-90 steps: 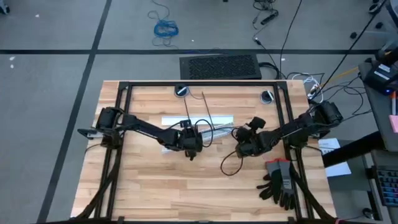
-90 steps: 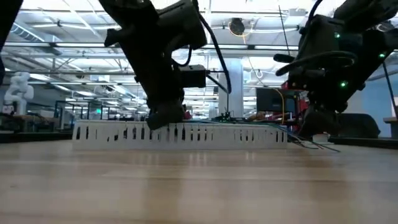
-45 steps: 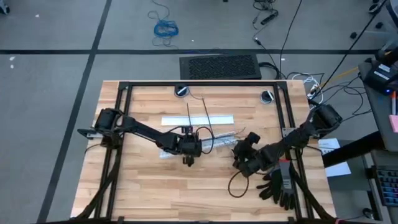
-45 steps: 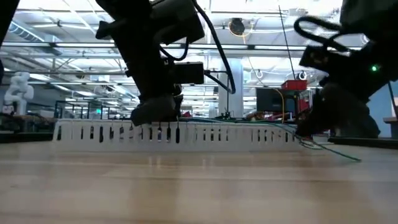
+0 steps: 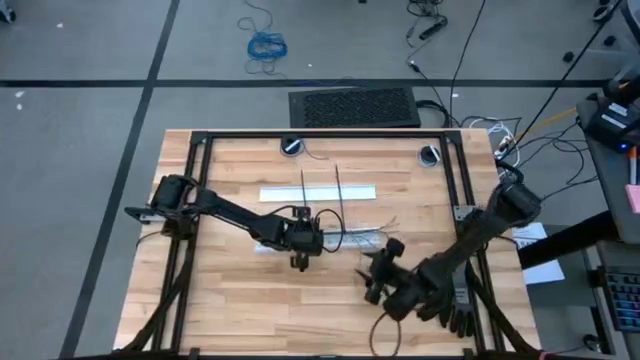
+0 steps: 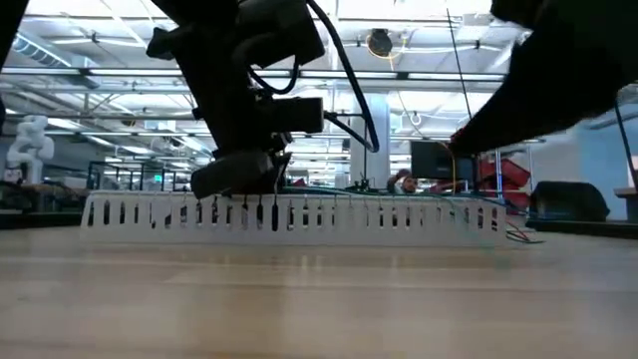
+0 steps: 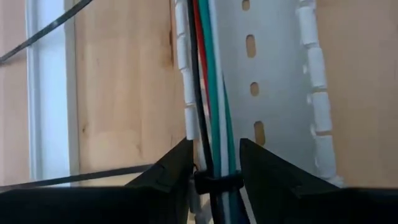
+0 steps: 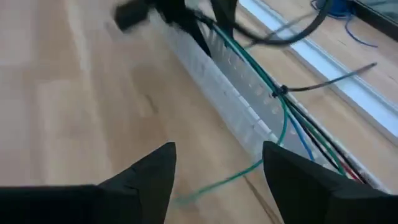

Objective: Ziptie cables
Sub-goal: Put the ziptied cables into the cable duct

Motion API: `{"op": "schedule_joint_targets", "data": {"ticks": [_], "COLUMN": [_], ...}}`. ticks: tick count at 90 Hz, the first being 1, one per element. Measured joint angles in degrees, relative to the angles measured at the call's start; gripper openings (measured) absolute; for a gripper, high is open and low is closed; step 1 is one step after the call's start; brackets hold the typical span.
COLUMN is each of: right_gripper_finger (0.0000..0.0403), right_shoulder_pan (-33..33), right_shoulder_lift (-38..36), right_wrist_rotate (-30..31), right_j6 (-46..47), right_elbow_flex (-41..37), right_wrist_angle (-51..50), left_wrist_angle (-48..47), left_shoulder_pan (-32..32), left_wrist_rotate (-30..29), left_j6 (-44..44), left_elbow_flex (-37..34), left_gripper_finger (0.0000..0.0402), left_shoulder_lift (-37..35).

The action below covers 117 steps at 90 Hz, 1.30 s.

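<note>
The cables [image 7: 211, 93], black, red, green and pale wires, lie along a white slotted strip [image 7: 273, 87] at mid-table [image 5: 350, 238]. A dark ziptie [image 7: 217, 183] rings them between the fingers of my left gripper [image 7: 214, 163], which is shut on the bundle [image 5: 303, 247]. A second ziptie [image 8: 280, 92] rings the bundle farther right, its tail [image 8: 348, 73] sticking out toward the far strip [image 5: 318, 193]. My right gripper [image 8: 217, 168] hovers open and holds nothing, nearer the table's front edge [image 5: 374, 283]. My left gripper pinches the bundle between its two fingers [image 7: 174, 171] at the ziptie band [image 7: 214, 185]. The fingers come down from above and close across the wires. The cables lie along the slotted strip, not lifted.
Black gloves [image 5: 452, 298] lie at the near right, just beside my right arm. A loose green wire end [image 8: 217, 183] trails onto bare wood in front of the strip. Two round holes [image 5: 291, 147] [image 5: 429, 155] mark the table's far side.
My right gripper has drawn back from the cables' right end toward the table's near edge. My left gripper has shifted slightly toward the near edge, and the slotted strip with the cables has slid with it.
</note>
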Motion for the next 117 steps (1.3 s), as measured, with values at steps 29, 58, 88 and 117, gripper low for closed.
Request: {"op": "schedule_joint_targets", "data": {"ticks": [29, 58, 88, 117], "right_gripper_finger": [0.0206, 0.0201, 0.0174, 0.0037], "right_shoulder_pan": [-3.3, 2.2, 2.4, -2.4], "right_shoulder_lift": [17.0, 21.0, 12.4, -6.8], "right_wrist_rotate": [-2.5, -0.8, 6.0, 3.2], "right_j6": [25.5, 40.2, 35.2, 4.5], "right_elbow_flex": [16.0, 24.1, 17.3, 15.5], "right_wrist_angle": [-38.1, -72.5, -68.7, -40.0], "left_wrist_angle": [0.0, 0.0, -0.8, -3.4], "left_shoulder_pan": [-0.7, -0.7, -1.4, -2.5], "left_wrist_rotate": [0.1, 1.0, 3.7, 4.6], "left_j6": [-0.3, 0.1, 1.7, 1.7], "left_elbow_flex": [0.0, 0.0, 0.0, 3.4], "left_gripper_finger": [0.0128, 0.0128, 0.0128, 0.0128], "left_shoulder_lift": [0.0, 0.0, -0.5, -1.0]}}
